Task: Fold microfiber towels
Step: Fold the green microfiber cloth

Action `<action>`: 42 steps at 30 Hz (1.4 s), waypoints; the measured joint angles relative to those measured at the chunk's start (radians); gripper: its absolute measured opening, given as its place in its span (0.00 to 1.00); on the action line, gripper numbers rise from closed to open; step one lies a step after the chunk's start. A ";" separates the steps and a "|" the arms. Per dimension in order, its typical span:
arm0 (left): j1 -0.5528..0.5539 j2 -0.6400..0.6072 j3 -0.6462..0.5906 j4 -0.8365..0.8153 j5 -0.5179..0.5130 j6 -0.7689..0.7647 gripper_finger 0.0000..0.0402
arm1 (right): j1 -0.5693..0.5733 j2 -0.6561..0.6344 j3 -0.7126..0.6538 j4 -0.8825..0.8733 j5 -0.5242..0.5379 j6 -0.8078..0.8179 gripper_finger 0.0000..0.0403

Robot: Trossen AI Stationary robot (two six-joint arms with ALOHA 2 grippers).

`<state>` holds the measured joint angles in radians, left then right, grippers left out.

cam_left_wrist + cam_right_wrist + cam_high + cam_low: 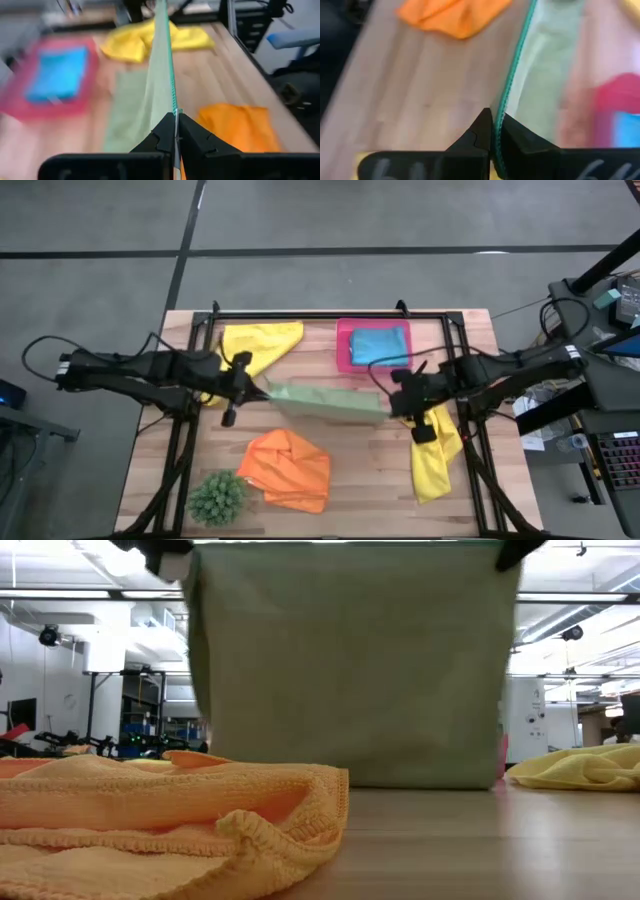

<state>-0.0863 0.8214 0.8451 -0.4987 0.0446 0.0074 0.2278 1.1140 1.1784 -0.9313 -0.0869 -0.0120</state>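
A wooden table [360,470] carries five cloths, with the sage green towel [325,402] stretched in the air at mid-table between the two arms. The left gripper [262,388] is clenched on one top corner and the right gripper [392,402] pinches the other, so the cloth hangs like a curtain; in the low view its bottom edge appears to meet the tabletop, though actual contact is hard to confirm. The step in hand looks like the flattening out of this towel: lifted, spread taut, ready to be laid. The next move likely calls for both arms to travel together, lowering the held edge away from the trailing one while keeping tension even, so the towel lies flat.

An orange towel [288,468] lies crumpled near the front edge, a yellow towel [258,345] sits bunched at the back left, and a second yellow towel [437,455] drapes at the right beneath the right arm. The turquoise towel [380,343] rests folded in the pink tray [343,352] at the back. A spiky green plant ball [217,496] sits at the front left corner.
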 joint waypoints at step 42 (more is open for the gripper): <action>-0.378 0.601 0.047 0.148 0.330 -0.914 0.00 | 0.174 0.149 -0.385 0.570 -0.218 0.298 0.02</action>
<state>-0.4643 1.4223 0.8921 -0.3508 0.3750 -0.9062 0.4015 1.2633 0.7933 -0.3618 -0.3050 0.2858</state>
